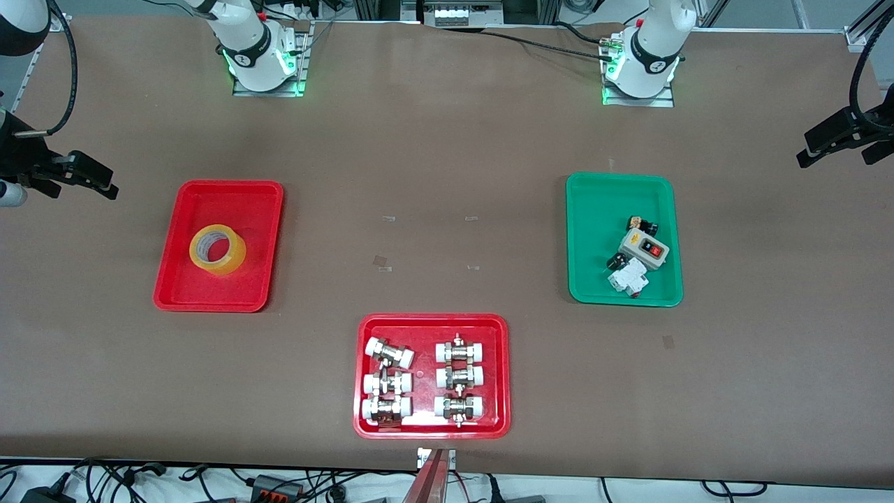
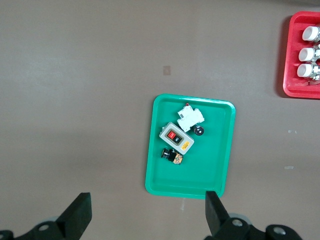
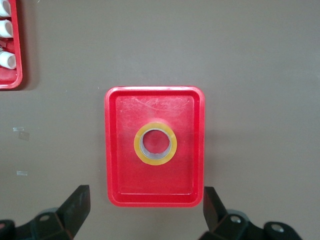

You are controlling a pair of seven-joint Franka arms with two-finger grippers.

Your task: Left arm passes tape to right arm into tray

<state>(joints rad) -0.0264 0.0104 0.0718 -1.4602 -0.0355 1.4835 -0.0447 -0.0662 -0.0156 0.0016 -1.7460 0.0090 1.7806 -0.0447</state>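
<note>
Inside the red tray lies the tape; left gripper and right gripper hover high, jaws apart, empty

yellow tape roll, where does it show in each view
Front view: the translucent yellow packing tape roll lies flat in the tall red plastic tray, toward the right arm's end of the table.
Left wrist view: not in it.
Right wrist view: mid-picture, in that tray.
Shared landmark: the wider red tray of pipe fittings.
</note>
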